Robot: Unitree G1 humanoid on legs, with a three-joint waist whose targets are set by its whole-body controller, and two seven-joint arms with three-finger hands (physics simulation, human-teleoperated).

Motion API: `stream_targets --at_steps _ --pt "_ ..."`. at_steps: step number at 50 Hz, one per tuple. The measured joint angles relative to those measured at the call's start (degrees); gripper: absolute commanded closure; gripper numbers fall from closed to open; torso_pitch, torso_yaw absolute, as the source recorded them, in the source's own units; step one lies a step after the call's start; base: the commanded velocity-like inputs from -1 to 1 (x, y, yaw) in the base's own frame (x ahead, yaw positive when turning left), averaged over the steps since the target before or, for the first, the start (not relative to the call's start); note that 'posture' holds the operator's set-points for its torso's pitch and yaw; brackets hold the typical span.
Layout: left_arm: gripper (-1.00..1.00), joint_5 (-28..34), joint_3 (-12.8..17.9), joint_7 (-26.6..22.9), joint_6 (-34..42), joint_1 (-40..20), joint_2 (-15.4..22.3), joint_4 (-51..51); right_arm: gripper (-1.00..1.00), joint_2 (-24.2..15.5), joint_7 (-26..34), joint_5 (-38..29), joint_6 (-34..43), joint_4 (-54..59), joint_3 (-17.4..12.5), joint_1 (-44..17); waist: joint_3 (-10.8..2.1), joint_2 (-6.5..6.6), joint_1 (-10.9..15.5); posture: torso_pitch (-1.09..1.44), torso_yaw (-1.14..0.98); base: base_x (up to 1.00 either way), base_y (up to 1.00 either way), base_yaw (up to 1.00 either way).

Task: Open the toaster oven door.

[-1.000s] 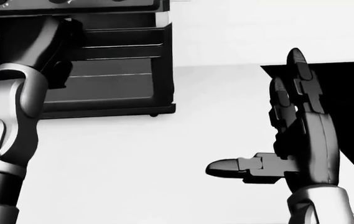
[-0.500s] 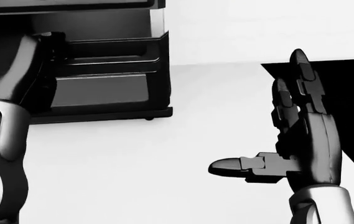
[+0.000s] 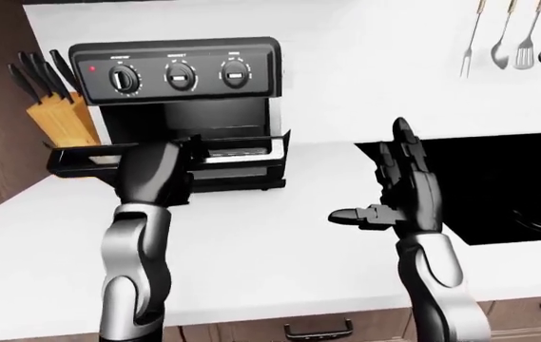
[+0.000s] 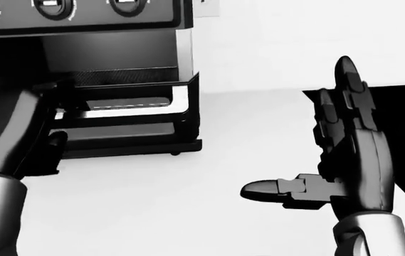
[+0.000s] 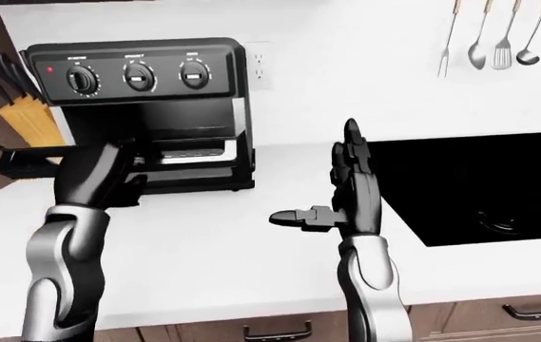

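Note:
A black toaster oven (image 3: 175,71) with three knobs stands on the white counter (image 3: 270,235) at the upper left. Its door (image 4: 131,114) is swung partly down, still slanting upward, and the dark cavity shows above it. My left hand (image 3: 177,149) lies over the door's outer edge near the door's middle. The thumb (image 4: 56,141) curls under the edge and the other fingers are hidden behind the hand. My right hand (image 4: 295,128) is open and empty, fingers up and thumb pointing left, above the counter to the right of the oven.
A wooden knife block (image 3: 61,114) stands left of the oven. A black cooktop (image 3: 508,185) is set in the counter at the right. Utensils (image 3: 513,39) hang on the wall above it. Drawer handles (image 3: 317,331) show below the counter edge.
The head view has tilted up, so the knobs now show. The door has swung lower, and my left hand has come down and left with it. The right hand has hardly moved.

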Motion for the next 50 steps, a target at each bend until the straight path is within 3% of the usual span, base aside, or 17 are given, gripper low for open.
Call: stream_targets --at_steps 9,25,40,47,48,49,50 --pt "0.2 -2.6 -0.4 -3.5 -1.2 3.8 -0.6 -1.0 -1.0 0.1 -0.1 0.1 0.2 -1.0 0.5 -0.1 0.74 -0.86 0.4 -0.38 0.0 0.0 0.0 0.0" --pt "0.2 -2.2 -0.2 -4.2 -2.0 11.2 -2.7 -6.4 -1.0 0.1 -0.4 0.1 0.7 -1.3 0.5 0.0 1.58 -2.1 2.0 -0.38 0.0 0.0 0.0 0.0" --pt "0.11 -2.6 0.5 -4.5 -4.2 17.0 -4.0 -12.1 -1.0 0.2 -0.5 0.0 0.6 -1.0 0.3 0.2 0.94 -2.19 2.9 -0.38 0.0 0.0 0.0 0.0" --pt "0.09 -1.8 0.2 -4.2 -5.4 22.4 -5.5 -16.6 -1.0 0.2 -0.4 0.0 0.2 -0.8 0.4 0.2 0.75 -2.01 2.6 -0.38 0.0 0.0 0.0 0.0" --pt "0.04 -1.8 0.1 -4.3 -5.6 22.9 -5.7 -17.1 -1.0 0.2 -0.4 0.0 0.1 -0.7 0.3 0.3 0.75 -2.02 2.6 -0.38 0.0 0.0 0.0 0.0" --pt "-0.25 -1.8 0.0 -4.5 -5.8 23.4 -5.8 -17.6 -1.0 0.2 -0.4 0.0 0.1 -0.7 0.3 0.3 0.74 -2.02 2.6 -0.38 0.0 0.0 0.0 0.0" --pt "-0.29 -2.0 -0.1 -5.1 -5.9 23.9 -6.0 -18.2 -1.0 0.2 -0.5 0.0 0.2 -0.7 0.2 0.3 0.74 -2.03 2.7 -0.38 0.0 0.0 0.0 0.0"
